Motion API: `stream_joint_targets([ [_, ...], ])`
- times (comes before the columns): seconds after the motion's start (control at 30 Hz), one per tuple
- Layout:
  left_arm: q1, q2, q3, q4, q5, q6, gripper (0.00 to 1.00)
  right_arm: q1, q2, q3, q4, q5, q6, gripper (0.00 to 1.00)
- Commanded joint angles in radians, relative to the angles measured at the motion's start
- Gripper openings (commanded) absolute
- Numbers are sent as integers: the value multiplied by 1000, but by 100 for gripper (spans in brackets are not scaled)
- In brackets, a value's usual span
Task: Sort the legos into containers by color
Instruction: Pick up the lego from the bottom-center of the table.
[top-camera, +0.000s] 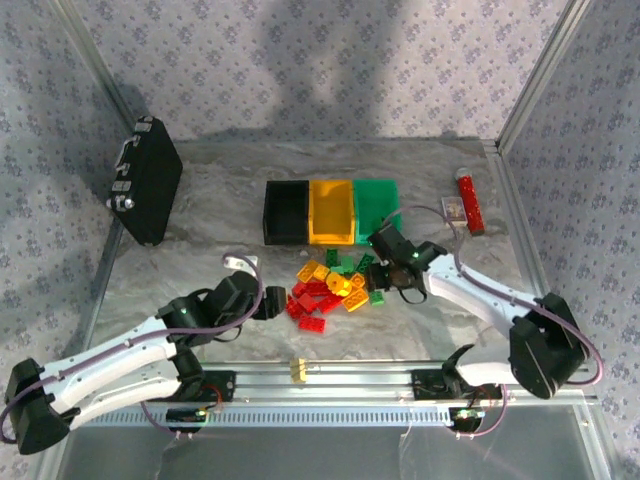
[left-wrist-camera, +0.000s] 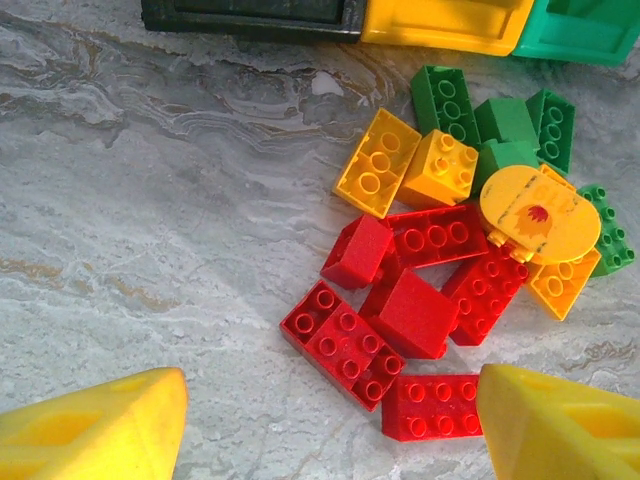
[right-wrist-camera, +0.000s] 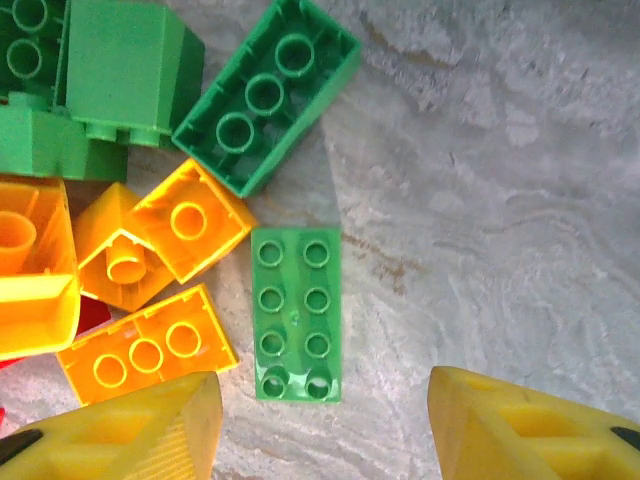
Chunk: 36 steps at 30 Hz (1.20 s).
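Note:
The legos (top-camera: 330, 287) lie in a mixed pile at the table's middle, in front of the containers: black (top-camera: 286, 212), orange-yellow (top-camera: 331, 212) and green (top-camera: 376, 207), joined in a row. My left gripper (top-camera: 278, 300) stands open at the pile's left edge; in the left wrist view the left gripper (left-wrist-camera: 332, 415) has a red brick (left-wrist-camera: 342, 343) just ahead and another red brick (left-wrist-camera: 432, 407) by its right finger. My right gripper (top-camera: 388, 288) is open over the pile's right side. In its wrist view the right gripper (right-wrist-camera: 325, 410) has a flat green brick (right-wrist-camera: 296, 312) between and just ahead of its fingers, untouched.
A flat black case (top-camera: 145, 180) leans at the back left. A red cylinder (top-camera: 469, 204) lies at the back right. A metal rail with a tiny yellow block (top-camera: 297, 370) runs along the near edge. Frame posts bound both sides.

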Motion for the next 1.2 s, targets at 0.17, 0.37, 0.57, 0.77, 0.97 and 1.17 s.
stream_joint_targets([
  [0.17,-8,3,3,35,5,3,76,18,11,-55,63,-34,38,59],
  [0.37,-9,-15,-1,25,3,-1,76,5,84,-33,94,-49,23,59],
  [0.57,-9,-42,-10,13,-9,-5,76,-9,124,-28,116,-42,21,58],
  [0.77,-9,-47,-12,10,-17,-3,76,-18,142,-21,129,-53,15,57],
  [0.97,-9,-44,-19,12,-19,-4,76,-17,167,-22,143,-58,14,57],
  [1.17,-9,-60,-30,7,-22,-11,77,-17,190,-23,136,-29,27,55],
])
